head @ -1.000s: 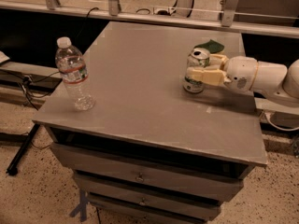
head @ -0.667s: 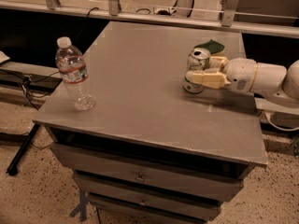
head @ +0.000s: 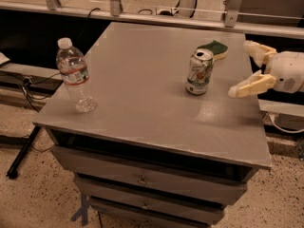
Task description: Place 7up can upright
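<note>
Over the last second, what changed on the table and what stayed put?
The gripper let go of the can and drew back toward the right edge, open and clear of it. The can stays upright on the table where it stood. The bottle and sponge have not moved.

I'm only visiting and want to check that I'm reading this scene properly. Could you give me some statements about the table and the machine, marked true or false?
1. The 7up can stands upright on the table. True.
2. The end effector is clamped on the can. False: it is open, to the right of the can and apart from it.
3. The water bottle lies on its side. False: it stands upright near the table's left edge.
4. A green sponge lies beyond the can. True.
</note>
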